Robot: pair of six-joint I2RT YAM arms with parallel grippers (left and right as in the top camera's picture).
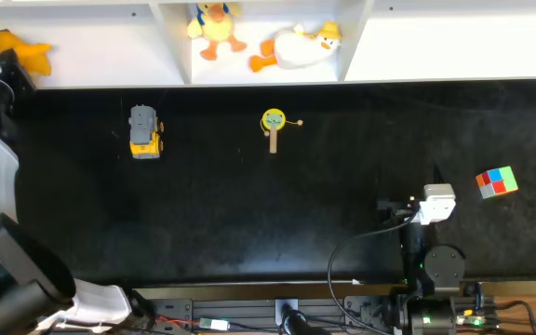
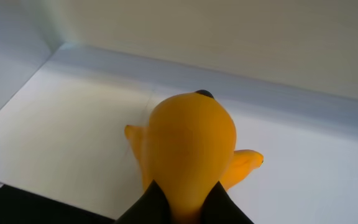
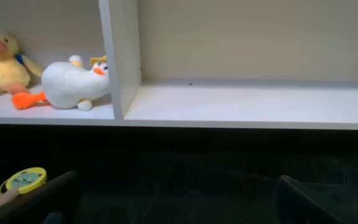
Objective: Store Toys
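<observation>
Left gripper (image 2: 185, 210) clasps orange toy (image 2: 191, 143) — inside shelf (image 2: 55, 124); right gripper (image 3: 178, 199) agape

We honestly can't read any text, numbers or labels here. The drum (image 1: 274, 119), up around 12 o'clock on the mat, has some kind of print on its round face, but it's too small for us to make out. Same story with the truck (image 1: 144, 131) over at 10 o'clock: any markings on it are too tiny to tell.
</observation>
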